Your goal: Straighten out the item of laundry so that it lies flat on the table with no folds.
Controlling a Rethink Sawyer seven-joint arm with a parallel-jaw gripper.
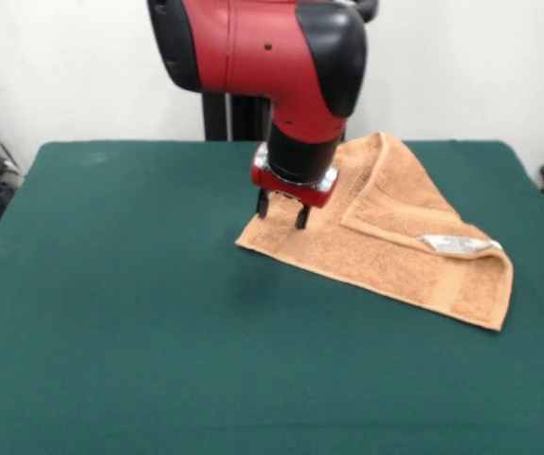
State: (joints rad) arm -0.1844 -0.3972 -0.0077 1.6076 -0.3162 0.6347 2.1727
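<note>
Green table (111,332): orange-tan towel (386,256) lying right of centre, one corner folded over, white tag up.

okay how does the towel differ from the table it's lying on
The towel is orange-tan; the table is dark green. The towel is small and covers only a patch, while the table fills most of the view. The towel is folded over itself into a rough triangle, with a white tag showing; the table lies flat and smooth. Both look like soft cloth.

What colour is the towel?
Orange-tan; the towel shows best in the front view, folded on the green table.
</note>
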